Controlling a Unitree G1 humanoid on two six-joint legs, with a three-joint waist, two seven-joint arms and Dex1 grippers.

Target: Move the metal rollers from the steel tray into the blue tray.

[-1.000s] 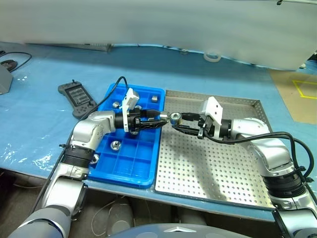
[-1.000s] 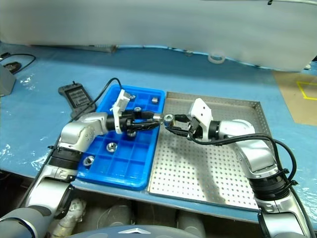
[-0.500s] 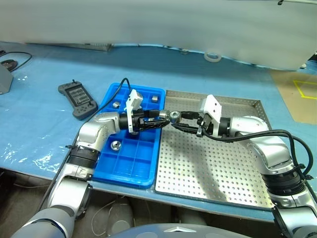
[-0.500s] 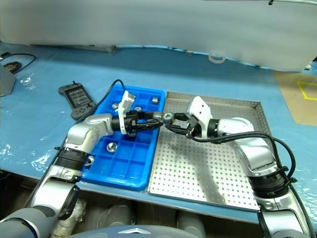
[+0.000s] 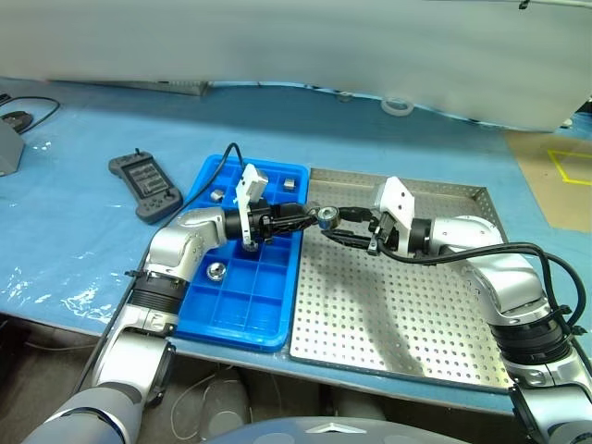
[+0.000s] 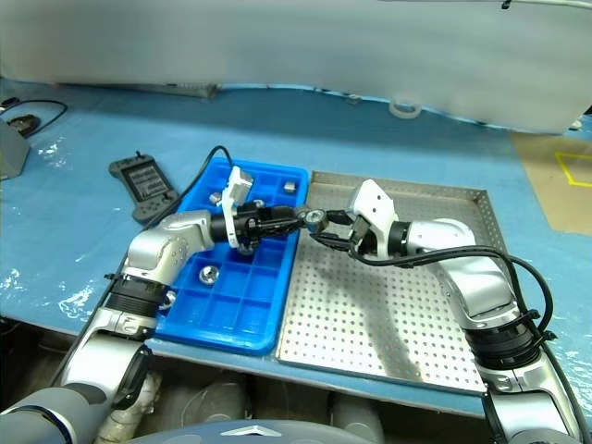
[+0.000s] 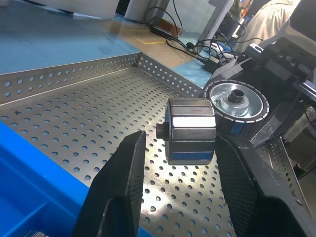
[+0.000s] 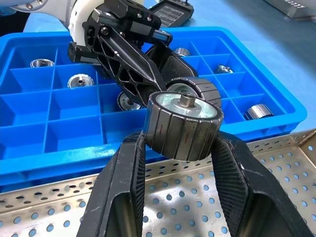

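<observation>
- Table [image 5: 83,120]: covered w/ blue sheet, glossy, wrinkled at left edge; light glare on it.
- White cloth [image 5: 296,46] across far side of table, full width.
- Tape roll [image 5: 398,104], white, on sheet just below cloth edge, right of centre.
- Black controller [image 5: 143,185] flat on sheet, left side.
- Black cable [image 5: 28,116] looped at far left; grey object [image 5: 7,146] beside it, cut off by frame edge.
- Brown patch on table at right w/ yellow marking [image 5: 572,166].
- Left wrist view: more cables [image 7: 197,42] on table beyond tray, dark gear nearby, type unclear.
- Lighting even, overhead; soft shadows.
</observation>
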